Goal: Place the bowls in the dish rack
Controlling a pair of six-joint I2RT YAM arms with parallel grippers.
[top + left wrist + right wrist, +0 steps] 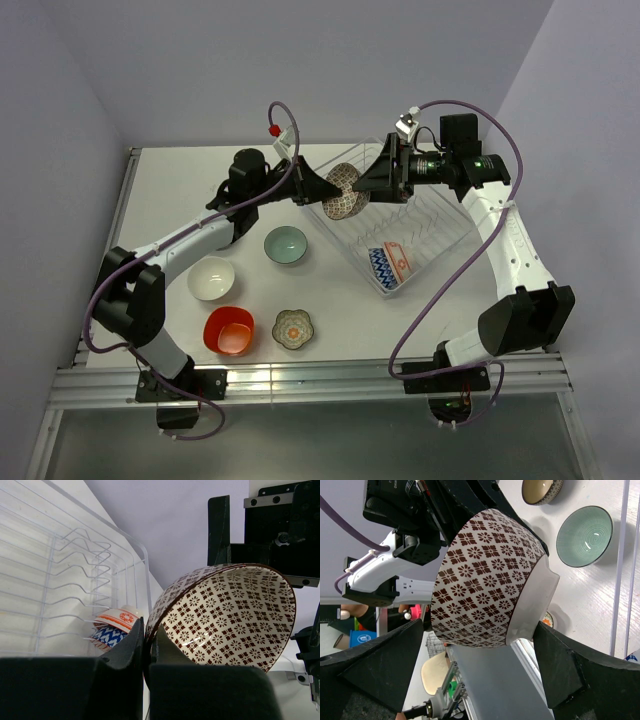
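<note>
While the left tool (146, 647) is clamped on the rim of the brown-patterned bowl (225, 615) over the dish rack (432, 226), the right tool (362, 183) gapes around it, fingers apart. Two patterned bowls (390, 263) lie in the rack.

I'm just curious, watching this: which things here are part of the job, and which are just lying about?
Job: held brown-patterned bowl; teal bowl; white bowl; red bowl; flower bowl; zigzag bowl and orange-patterned bowl, both in the rack.
Not the job: table; purple cables.
</note>
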